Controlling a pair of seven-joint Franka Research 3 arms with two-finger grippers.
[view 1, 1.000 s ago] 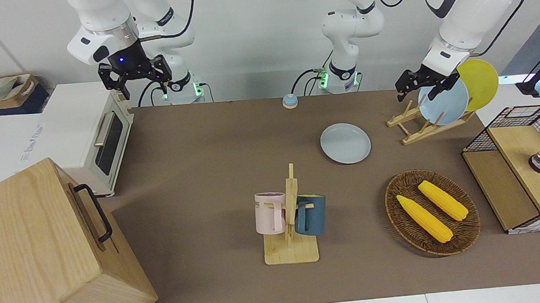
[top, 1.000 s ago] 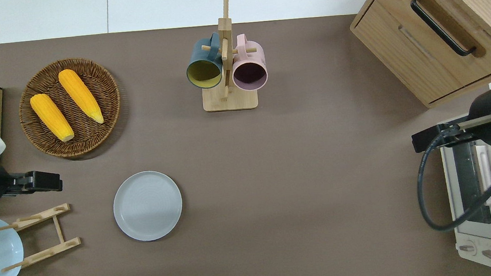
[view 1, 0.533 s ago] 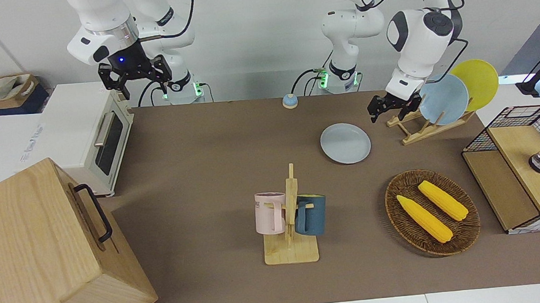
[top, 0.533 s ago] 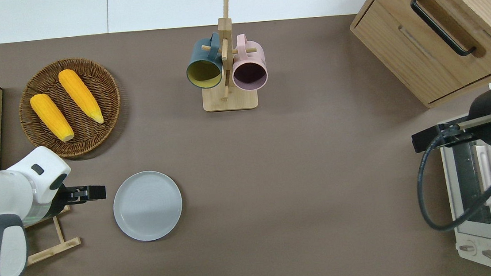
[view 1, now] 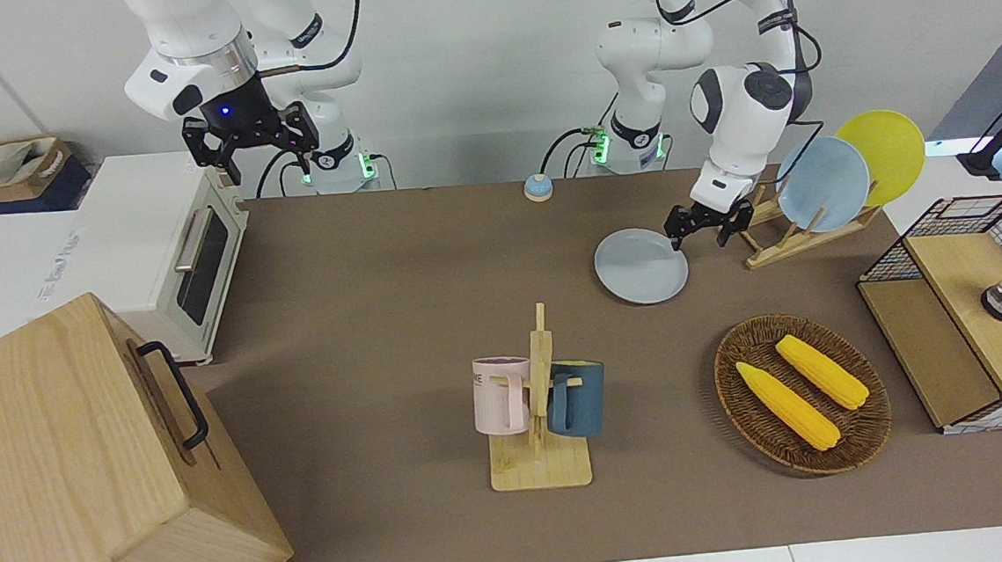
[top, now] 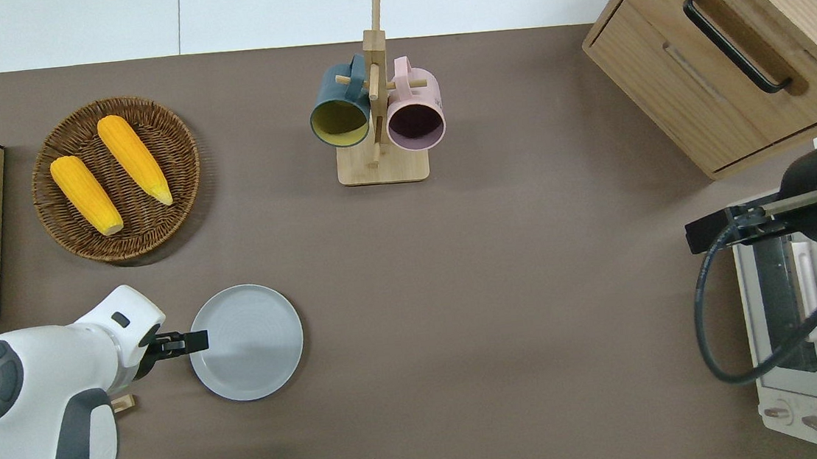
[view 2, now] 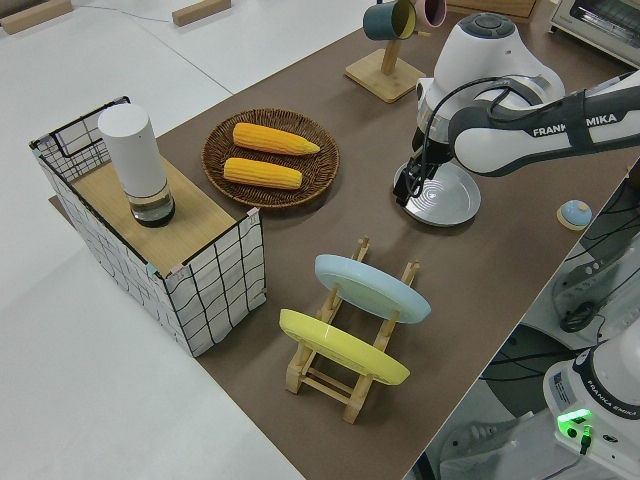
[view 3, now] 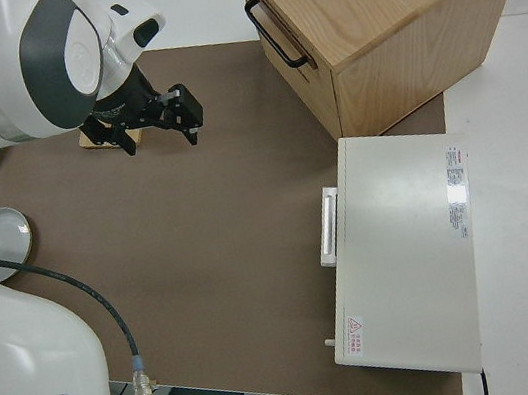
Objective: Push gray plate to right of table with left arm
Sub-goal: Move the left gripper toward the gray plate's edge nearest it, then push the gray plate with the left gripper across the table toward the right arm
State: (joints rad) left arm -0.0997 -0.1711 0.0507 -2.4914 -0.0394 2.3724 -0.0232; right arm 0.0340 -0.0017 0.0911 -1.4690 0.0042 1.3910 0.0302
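Observation:
The gray plate [view 1: 641, 265] lies flat on the brown table [view 1: 377, 281], toward the left arm's end and fairly near the robots. It also shows in the overhead view [top: 246, 342] and the left side view [view 2: 440, 195]. My left gripper [view 1: 699, 234] is open and empty, a hand's width above the table, at the plate's rim on the side toward the left arm's end. In the overhead view the left gripper [top: 193, 342] just overlaps that rim. I cannot tell whether it touches. My right gripper [view 1: 268, 167] is open and parked.
A wooden rack [view 1: 780, 239] holds a light-blue plate [view 1: 822, 184] and a yellow plate [view 1: 887, 153] at the left arm's end. A wicker basket [view 1: 738, 388] holds two corn cobs. A mug stand [view 1: 538, 402], a small bell [view 1: 537, 188], a toaster oven [view 1: 190, 250] and a wooden drawer box [view 1: 82, 469] also stand here.
My left arm swung down from beside the plate rack to the gray plate's rim. The plate has not moved. The right arm has not moved.

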